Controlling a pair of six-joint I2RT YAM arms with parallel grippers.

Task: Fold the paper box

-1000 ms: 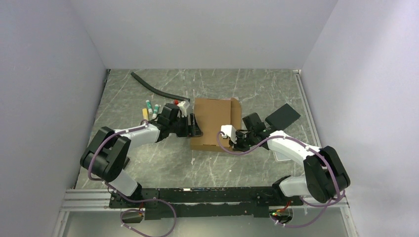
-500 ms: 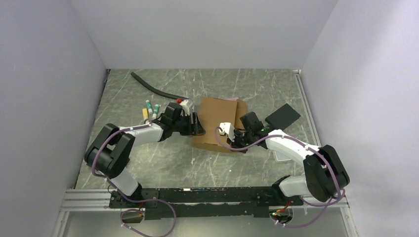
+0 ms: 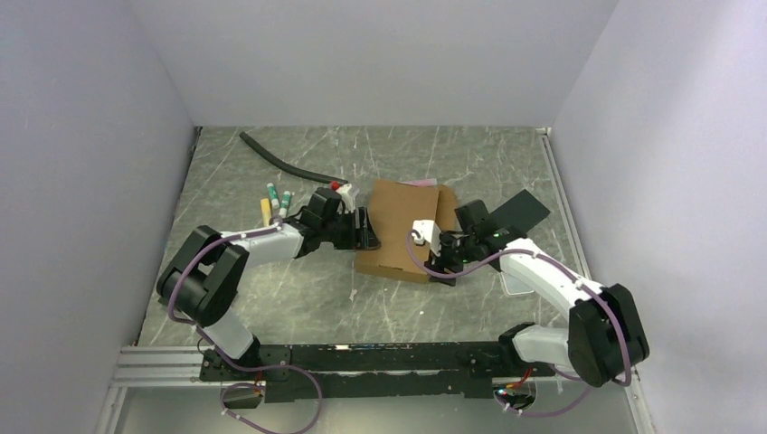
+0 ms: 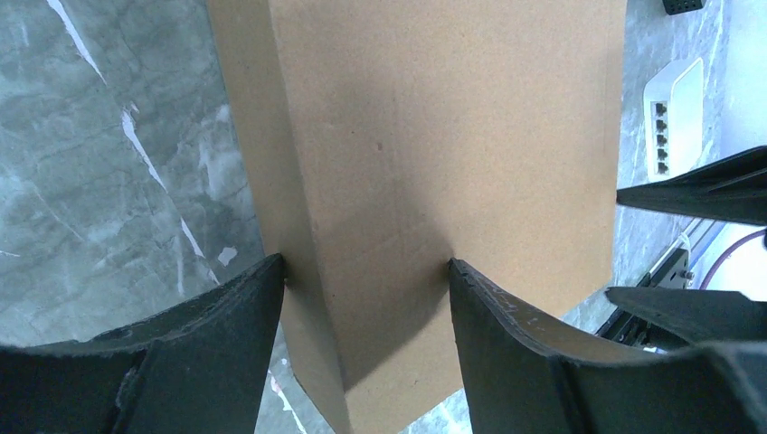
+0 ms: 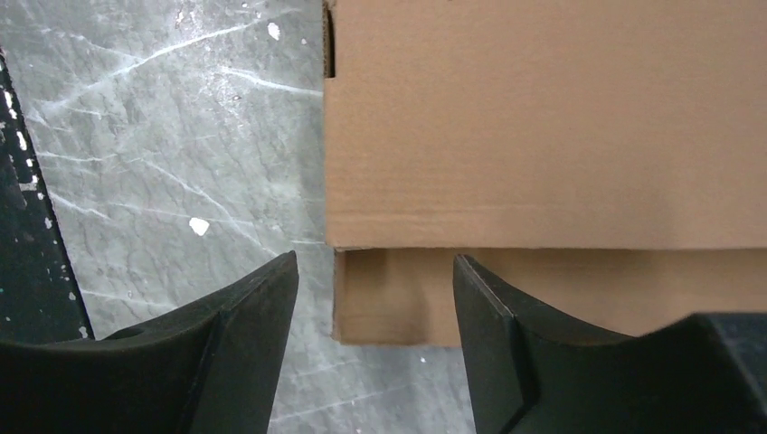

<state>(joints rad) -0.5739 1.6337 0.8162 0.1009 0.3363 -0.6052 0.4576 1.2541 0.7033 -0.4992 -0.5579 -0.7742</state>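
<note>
The paper box (image 3: 398,226) is a brown cardboard mailer lying flat, its right-side flap still open, on the marble table, slightly skewed. My left gripper (image 3: 366,231) is open and straddles the box's left edge. In the left wrist view one fingertip (image 4: 267,280) rests against the side wall and the other sits on the top face (image 4: 452,136). My right gripper (image 3: 445,269) is open at the box's near right corner. In the right wrist view that corner (image 5: 389,298) lies between the spread fingers, ungripped, with a lower cardboard layer sticking out under the lid (image 5: 543,117).
A black hose (image 3: 280,163) curves across the back left. Several small tubes (image 3: 276,201) stand behind the left arm. A black square pad (image 3: 517,212) lies right of the box, and a translucent lid (image 3: 514,282) sits under the right forearm. Grey walls enclose three sides.
My right gripper has opened and risen slightly. The box has slid right and turned slightly, and my left gripper has followed its left edge.
</note>
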